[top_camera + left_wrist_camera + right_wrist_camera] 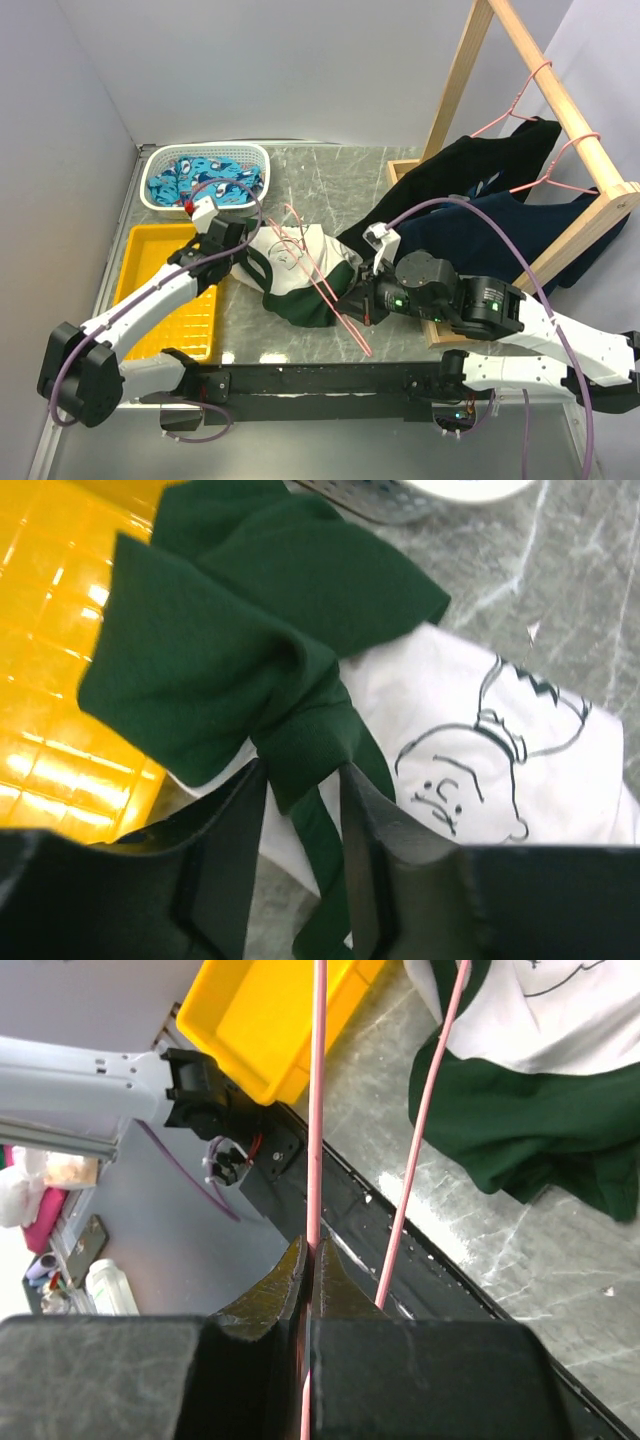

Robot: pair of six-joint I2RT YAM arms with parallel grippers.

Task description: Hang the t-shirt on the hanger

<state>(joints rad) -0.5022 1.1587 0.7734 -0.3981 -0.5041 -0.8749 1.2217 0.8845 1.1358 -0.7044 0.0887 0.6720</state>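
The t-shirt lies crumpled mid-table, off-white front with its line-drawn print up and dark green parts around it. My left gripper is at its left edge. In the left wrist view it is closing on a bunched dark green fold of the t-shirt, with the print to the right. The thin pink hanger is held slanted above the shirt. My right gripper holds its near end. In the right wrist view it is shut on one pink wire of the hanger, left of the t-shirt.
A yellow tray sits left of the shirt. A white basket of bright blue patterned cloth stands behind it. A wooden rack at the right carries two pink hangers with dark garments. The black arm mount runs along the near edge.
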